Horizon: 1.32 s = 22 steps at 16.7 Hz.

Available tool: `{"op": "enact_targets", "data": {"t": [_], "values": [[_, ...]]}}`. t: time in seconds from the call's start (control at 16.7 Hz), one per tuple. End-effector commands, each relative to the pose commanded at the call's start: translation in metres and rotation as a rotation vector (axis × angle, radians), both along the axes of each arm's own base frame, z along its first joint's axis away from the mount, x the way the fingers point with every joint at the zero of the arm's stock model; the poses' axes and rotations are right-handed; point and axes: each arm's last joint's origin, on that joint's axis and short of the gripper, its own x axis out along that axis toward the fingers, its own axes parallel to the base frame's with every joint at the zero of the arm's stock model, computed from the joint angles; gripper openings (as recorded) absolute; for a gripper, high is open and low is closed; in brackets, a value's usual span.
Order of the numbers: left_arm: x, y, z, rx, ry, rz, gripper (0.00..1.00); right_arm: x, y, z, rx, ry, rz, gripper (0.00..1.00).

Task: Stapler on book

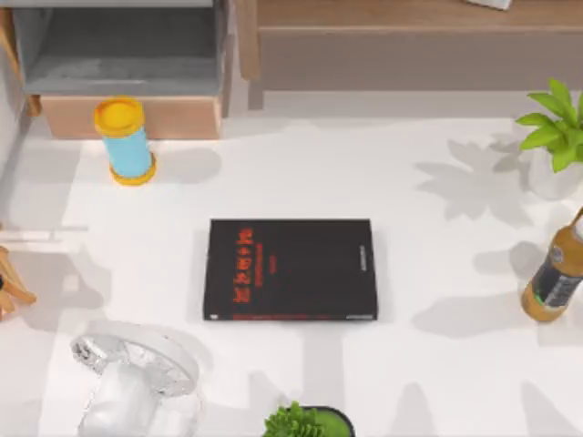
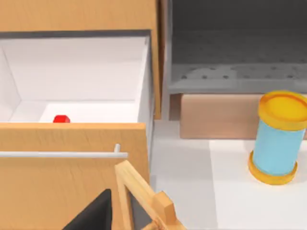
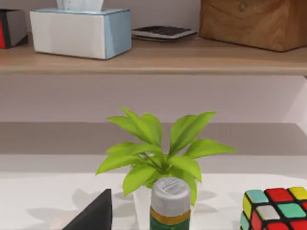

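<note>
The book [image 1: 290,269] lies flat in the middle of the white table, black cover up with red lettering. In the left wrist view the stapler [image 2: 61,119] shows as a small red tip inside an open white drawer [image 2: 76,72], just behind the wooden drawer front [image 2: 72,139] with its metal bar handle [image 2: 62,154]. A dark part of my left gripper [image 2: 93,215] sits below that drawer front. A dark part of my right gripper [image 3: 93,213] shows in the right wrist view, near a potted plant [image 3: 160,153] and a bottle cap [image 3: 170,194].
A blue cylinder with yellow ends [image 1: 125,141] stands at the back left by a wooden cabinet [image 1: 132,116]. A plant [image 1: 556,127] and a brown bottle [image 1: 554,273] stand at the right. A clear glass item [image 1: 137,373] and another plant [image 1: 305,421] sit in front. A colour cube [image 3: 276,208] is nearby.
</note>
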Motion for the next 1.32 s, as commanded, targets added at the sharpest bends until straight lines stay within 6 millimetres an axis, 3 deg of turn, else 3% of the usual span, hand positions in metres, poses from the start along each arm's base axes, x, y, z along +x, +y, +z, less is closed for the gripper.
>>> {"op": "enact_targets", "data": {"t": [0.3,0.48,0.66,0.84,1.02,1.32], "values": [[0.054,0.015,0.060,0.022,0.272,0.034,1.00,0.000,0.000,0.000,0.000,0.000,0.000,1.00],[0.105,0.032,0.086,0.026,0.449,0.049,1.00,0.000,0.000,0.000,0.000,0.000,0.000,1.00],[0.164,0.055,0.096,0.019,0.625,0.059,1.00,0.000,0.000,0.000,0.000,0.000,0.000,1.00],[0.223,0.083,0.087,0.004,0.789,0.061,1.00,0.000,0.000,0.000,0.000,0.000,0.000,1.00],[0.273,0.112,0.062,-0.017,0.934,0.055,1.00,0.000,0.000,0.000,0.000,0.000,0.000,1.00],[0.329,0.152,0.003,-0.051,1.115,0.030,1.00,0.000,0.000,0.000,0.000,0.000,0.000,1.00]]}}
